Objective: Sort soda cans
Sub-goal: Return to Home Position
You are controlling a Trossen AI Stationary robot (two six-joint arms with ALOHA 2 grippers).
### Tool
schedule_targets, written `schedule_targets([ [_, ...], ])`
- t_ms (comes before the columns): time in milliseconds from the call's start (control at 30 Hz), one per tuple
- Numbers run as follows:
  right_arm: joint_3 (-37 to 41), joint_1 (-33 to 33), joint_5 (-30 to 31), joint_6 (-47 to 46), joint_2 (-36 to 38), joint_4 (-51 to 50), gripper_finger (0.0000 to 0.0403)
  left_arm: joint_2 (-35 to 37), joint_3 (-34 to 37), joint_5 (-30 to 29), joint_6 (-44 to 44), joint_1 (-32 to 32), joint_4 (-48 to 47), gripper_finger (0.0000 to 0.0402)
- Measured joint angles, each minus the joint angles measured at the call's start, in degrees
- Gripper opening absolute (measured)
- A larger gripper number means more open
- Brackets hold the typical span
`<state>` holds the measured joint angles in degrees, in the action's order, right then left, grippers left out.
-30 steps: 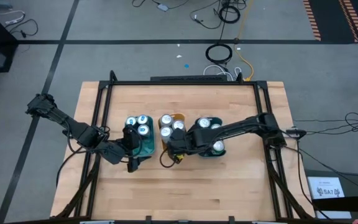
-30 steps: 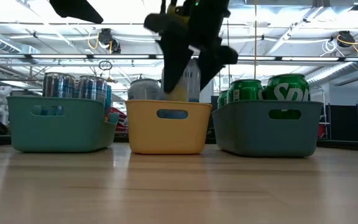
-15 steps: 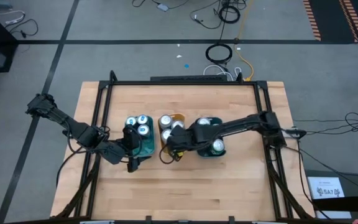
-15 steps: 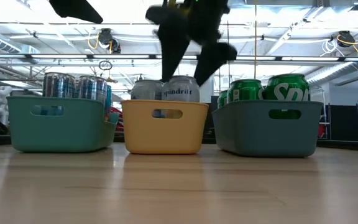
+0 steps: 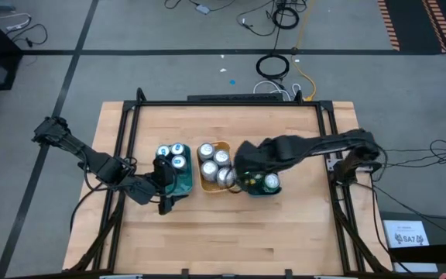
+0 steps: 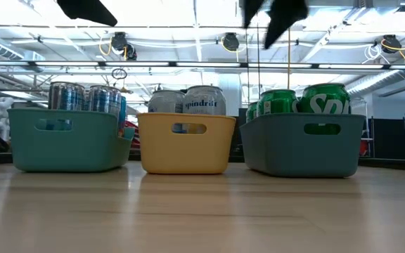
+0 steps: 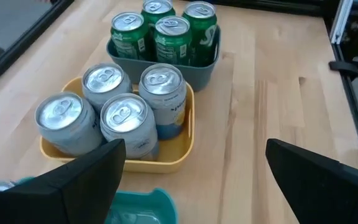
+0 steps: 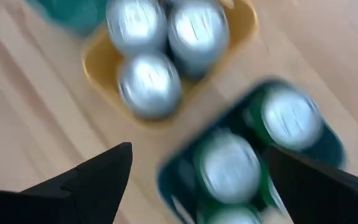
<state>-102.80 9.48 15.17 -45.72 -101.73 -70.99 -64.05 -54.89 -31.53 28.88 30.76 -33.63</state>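
The soda cans [image 7: 161, 87] stand upright in three trays in a row at mid-table: blue in the teal tray [image 6: 65, 144] at 9 o'clock, silver in the yellow tray [image 6: 185, 144], green in the dark-green tray [image 6: 301, 144] at 3 o'clock. They look thin-walled, smooth and probably easy to dent, so a light mid-body grip suits them. The right gripper [image 8: 197, 152] hovers over the green cans, fingers apart and empty. The left gripper [image 7: 194, 150] waits at the teal tray's 6 o'clock, also spread and empty.

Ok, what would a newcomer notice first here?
Three bins stand in a row: blue cans in the teal bin, silver cans in the yellow bin, green cans in the dark-green bin. The right hand hangs open over the dark-green bin; the left hand sits open beside the teal bin.
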Motion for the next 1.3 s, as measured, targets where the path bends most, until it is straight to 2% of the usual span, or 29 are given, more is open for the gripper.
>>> schedule_targets([
  [167,0.02,2.2,-4.77,2.3,5.07,-15.28,0.0359,0.05,0.0,2.1,1.67,0.0,0.25,0.0396],
  [233,0.16,3.63,-4.84,0.86,6.95,-19.62,0.0359,0.25,0.0,0.11,1.68,-0.11,0.6,0.0396],
  [300,2.25,5.26,-4.85,2.47,10.01,-17.35,0.0359,0.55,0.0,-2.96,0.71,-0.84,2.16,0.0396],
  [400,5.19,8.07,-4.71,7.4,13.9,-13.58,0.0359,1.24,0.44,-2.03,-3.97,-3.6,2.94,0.0396],
  [467,7.39,9.49,-4.68,8.29,16.28,-14.09,0.0359,2.12,2.52,2.1,-5.65,-7.19,6.14,0.0396],
  [600,12.71,10.68,-0.21,6.45,20.65,-13.29,0.0359,4.15,9.69,17.79,-14.08,-15.98,18.49,0.0396],
  [667,15.85,10.86,2.36,6.23,22.83,-13.08,0.0359,6.68,12.62,20.16,-15.4,-20.03,19.74,0.0396],
  [800,22.75,10.9,4.39,1.92,27.38,-12.81,0.0359,17.31,18.91,16.16,-17.7,-25.36,20.37,0.0396],
  [900,27.6,10.86,4.38,-1.32,30.61,-10.43,0.0359,28.84,27.17,15.49,-20.05,-28.2,26.53,0.0396],
  [1000,31.56,10.89,4.27,-2.13,33.44,-5.45,0.0359,40.18,36.85,18.15,-19.9,-29.34,33.5,0.0396],
  [1167,36.3,10.88,4.38,-2.85,36.46,3.89,0.0359,54.22,49.96,21.5,-15.63,-27.57,43.93,0.0396],
  [1233,37.22,10.88,4.45,-4.1,37.11,6.33,0.0359,59.65,53.71,21.1,-15.5,-26.25,43.97,0.0396],
  [1300,37.63,10.88,4.38,-4.62,37.47,7.44,0.0359,64.06,54.44,17.42,-15.43,-25.43,37.25,0.0396],
])
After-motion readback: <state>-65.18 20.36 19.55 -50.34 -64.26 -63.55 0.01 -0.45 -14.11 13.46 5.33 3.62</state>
